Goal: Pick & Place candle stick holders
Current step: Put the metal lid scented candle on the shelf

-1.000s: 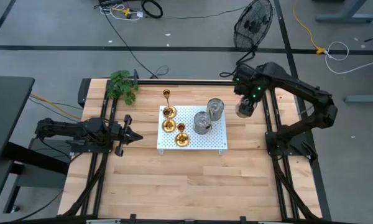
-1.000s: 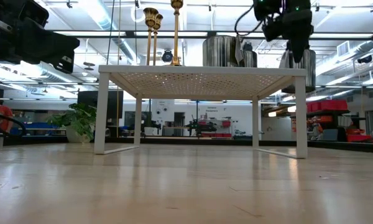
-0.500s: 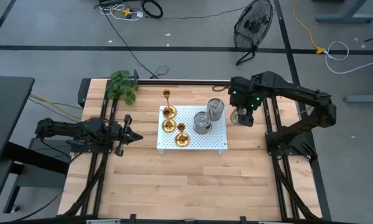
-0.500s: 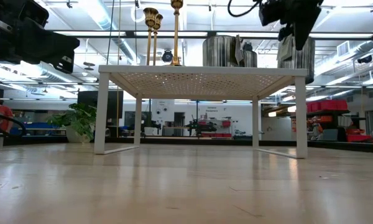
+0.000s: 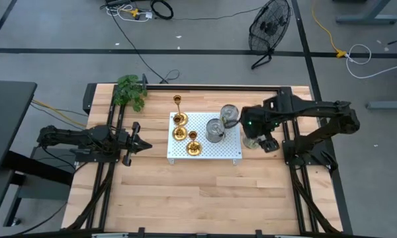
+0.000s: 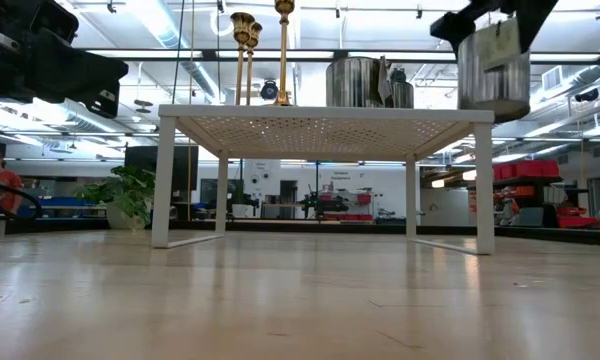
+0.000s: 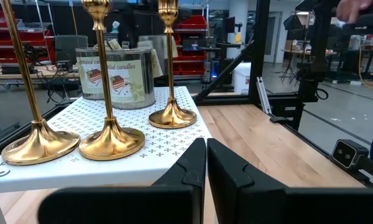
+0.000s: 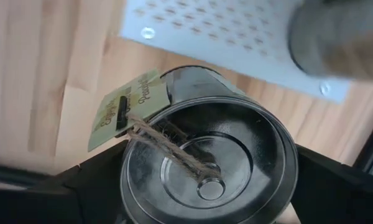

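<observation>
R end effector spread wide, gripping a metal tin w/ paper tag, held just off the white rack edge. L end effector shut, empty, parked above worktop left of rack. Three brass holders upright on rack's left side.

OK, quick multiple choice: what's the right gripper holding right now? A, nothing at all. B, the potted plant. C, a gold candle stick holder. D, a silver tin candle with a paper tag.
D: the right gripper has its fingers on either side of a silver tin candle with a paper tag, carried in the air beside the white perforated stand.
</observation>
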`<state>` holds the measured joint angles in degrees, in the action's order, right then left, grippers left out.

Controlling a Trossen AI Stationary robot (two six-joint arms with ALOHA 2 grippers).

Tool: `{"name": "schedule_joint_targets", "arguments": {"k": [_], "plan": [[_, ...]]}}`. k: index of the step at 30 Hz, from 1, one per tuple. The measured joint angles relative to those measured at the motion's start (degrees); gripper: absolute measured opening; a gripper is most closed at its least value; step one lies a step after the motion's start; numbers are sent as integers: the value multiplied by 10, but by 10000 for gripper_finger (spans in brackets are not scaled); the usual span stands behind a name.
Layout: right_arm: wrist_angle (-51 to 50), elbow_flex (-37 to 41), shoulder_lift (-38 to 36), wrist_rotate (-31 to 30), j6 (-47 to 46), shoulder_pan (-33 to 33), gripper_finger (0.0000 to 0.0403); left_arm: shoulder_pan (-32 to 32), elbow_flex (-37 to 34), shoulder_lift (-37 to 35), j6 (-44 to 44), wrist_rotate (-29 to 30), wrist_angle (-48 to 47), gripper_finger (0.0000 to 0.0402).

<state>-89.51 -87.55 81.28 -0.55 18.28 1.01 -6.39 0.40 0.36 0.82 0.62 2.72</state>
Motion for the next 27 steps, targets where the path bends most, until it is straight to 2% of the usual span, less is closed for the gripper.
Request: {"name": "schedule_joint_targets", "arguments": {"k": [8,19,27], "plan": [[30,0,0,-1,83,-48,368,0,0,0,0,0,0,19],[38,-2,15,-2,47,-52,368,0,0,0,0,0,0,19],[4,-94,59,0,36,-47,368,0,0,0,0,0,0,19]]}}
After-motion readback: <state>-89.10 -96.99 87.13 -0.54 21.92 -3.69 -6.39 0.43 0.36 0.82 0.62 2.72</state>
